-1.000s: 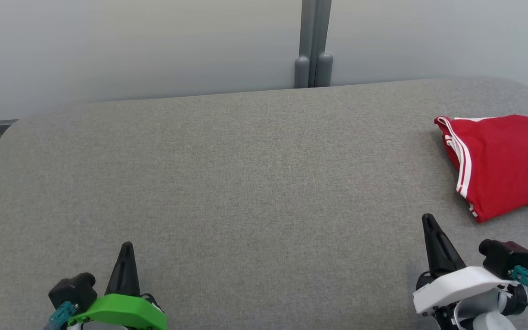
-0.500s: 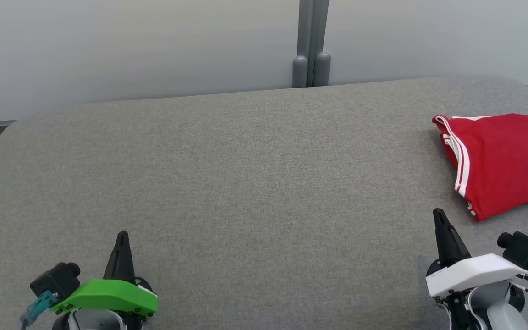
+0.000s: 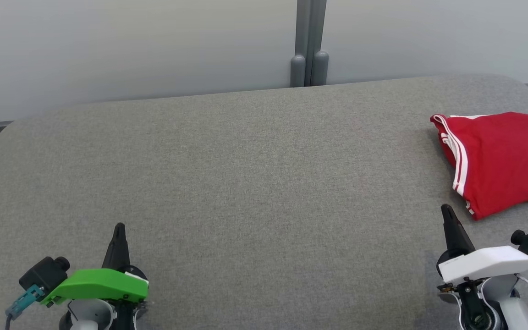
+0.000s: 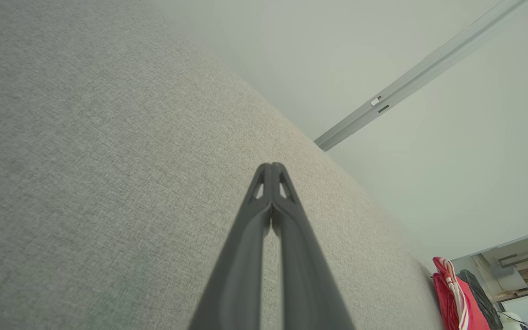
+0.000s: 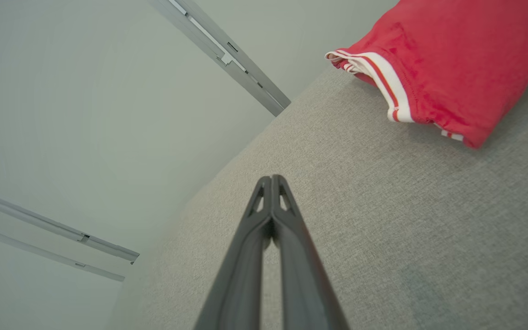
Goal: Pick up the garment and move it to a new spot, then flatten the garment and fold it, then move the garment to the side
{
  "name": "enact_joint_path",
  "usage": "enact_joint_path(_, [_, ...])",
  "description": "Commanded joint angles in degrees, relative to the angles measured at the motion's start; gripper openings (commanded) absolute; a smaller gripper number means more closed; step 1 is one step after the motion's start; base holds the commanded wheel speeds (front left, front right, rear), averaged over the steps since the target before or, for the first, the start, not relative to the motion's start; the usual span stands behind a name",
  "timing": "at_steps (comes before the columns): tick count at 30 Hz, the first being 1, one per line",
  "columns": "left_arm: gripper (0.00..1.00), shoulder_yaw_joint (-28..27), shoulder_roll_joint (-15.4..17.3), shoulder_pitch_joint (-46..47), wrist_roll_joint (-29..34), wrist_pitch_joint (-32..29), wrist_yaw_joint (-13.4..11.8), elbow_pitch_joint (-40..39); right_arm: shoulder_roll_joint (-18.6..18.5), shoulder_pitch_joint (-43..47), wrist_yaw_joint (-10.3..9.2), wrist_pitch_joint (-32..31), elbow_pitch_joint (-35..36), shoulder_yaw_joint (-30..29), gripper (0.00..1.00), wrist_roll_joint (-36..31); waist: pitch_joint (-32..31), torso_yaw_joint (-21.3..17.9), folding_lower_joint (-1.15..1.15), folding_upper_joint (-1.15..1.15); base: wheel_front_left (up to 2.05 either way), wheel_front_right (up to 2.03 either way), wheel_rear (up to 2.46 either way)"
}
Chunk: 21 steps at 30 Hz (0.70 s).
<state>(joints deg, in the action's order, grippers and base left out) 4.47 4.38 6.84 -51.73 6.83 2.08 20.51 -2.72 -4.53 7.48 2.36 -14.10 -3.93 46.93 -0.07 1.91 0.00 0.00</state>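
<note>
A wide grey fabric-covered worktop [image 3: 245, 183] stretches out in front of a pale wall [image 3: 131, 46] with a grey post [image 3: 307, 46] at its middle. The red garment [image 3: 502, 160] lies at the far right of the worktop as a compact folded bundle. Its white-striped hem faces left and its right side is cut off by the picture's edge. Set there, it leaves the broad middle of the worktop bare, which suggests the folding is done and the garment is already put aside. The left claw [image 3: 119, 229], under a green cover, hovers at the near left, fully closed and holding nothing. The right claw [image 3: 448, 213], under a white cover, sits at the near right just short of the garment's near corner, not touching it, also closed tight and empty. Both point away from the robot, seemingly parked clear of the cloth.
</note>
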Motion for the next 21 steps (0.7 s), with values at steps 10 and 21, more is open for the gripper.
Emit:
enact_joint_path(10, [0.00,-1.2,-0.3,3.2,-7.8,-1.8,1.3,0.2,-0.5,-2.9,0.02,-2.2,-0.8,-1.8,0.00,8.3,0.1,-0.2,0.00,0.00,0.00,0.00,0.00])
enact_joint_path(21, [0.00,-2.0,-0.5,4.5,-13.6,-3.3,2.1,0.8,-0.6,-4.0,0.02,-3.9,-1.8,-3.1,0.00,14.5,0.1,-0.5,0.00,0.00,0.00,0.00,0.00])
